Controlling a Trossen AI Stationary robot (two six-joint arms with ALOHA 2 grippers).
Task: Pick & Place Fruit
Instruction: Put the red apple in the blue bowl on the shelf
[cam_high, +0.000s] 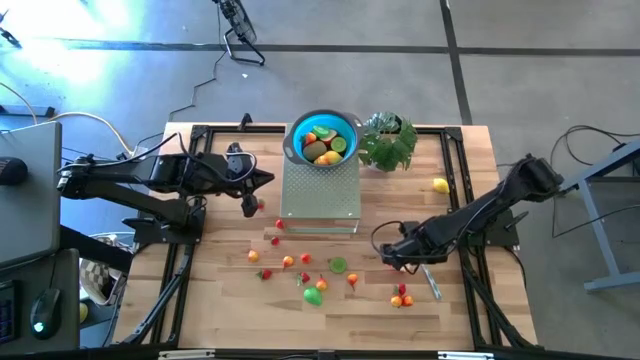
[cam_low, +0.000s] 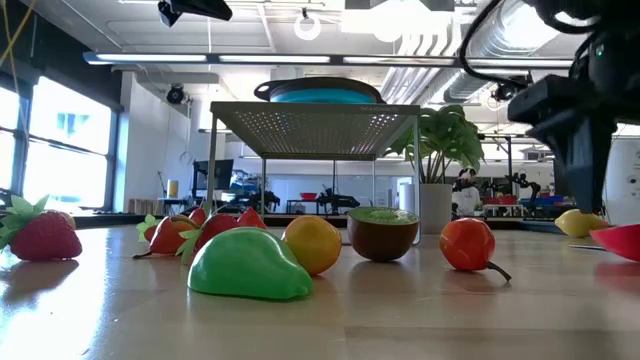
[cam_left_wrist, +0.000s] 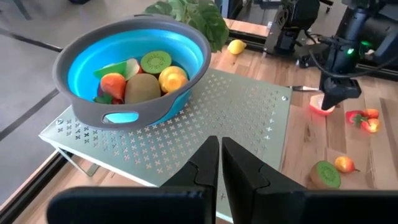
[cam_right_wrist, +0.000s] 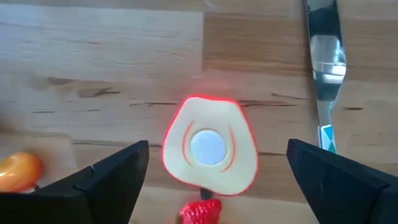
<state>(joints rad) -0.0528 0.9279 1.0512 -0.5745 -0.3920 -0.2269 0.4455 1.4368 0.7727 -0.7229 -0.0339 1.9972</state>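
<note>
Several small toy fruits (cam_high: 305, 275) lie scattered on the near half of the wooden table. More sit in the blue bowl (cam_high: 322, 138), which stands on a perforated metal stand (cam_high: 320, 195). My right gripper (cam_right_wrist: 217, 171) points down, open, with one finger on either side of a red-rimmed apple half (cam_right_wrist: 210, 148). The half lies cut face up on the table (cam_high: 398, 263) and the fingers do not touch it. My left gripper (cam_left_wrist: 219, 163) is shut and empty. It hangs just left of the stand, short of the bowl (cam_left_wrist: 140, 68).
A silver knife (cam_right_wrist: 326, 62) lies just beside the apple half, with a strawberry (cam_right_wrist: 200, 211) and an orange fruit (cam_right_wrist: 18, 169) close by. A leafy plant (cam_high: 388, 142) stands right of the bowl, and a lemon (cam_high: 440, 185) lies near it. Black rails run along the table's sides.
</note>
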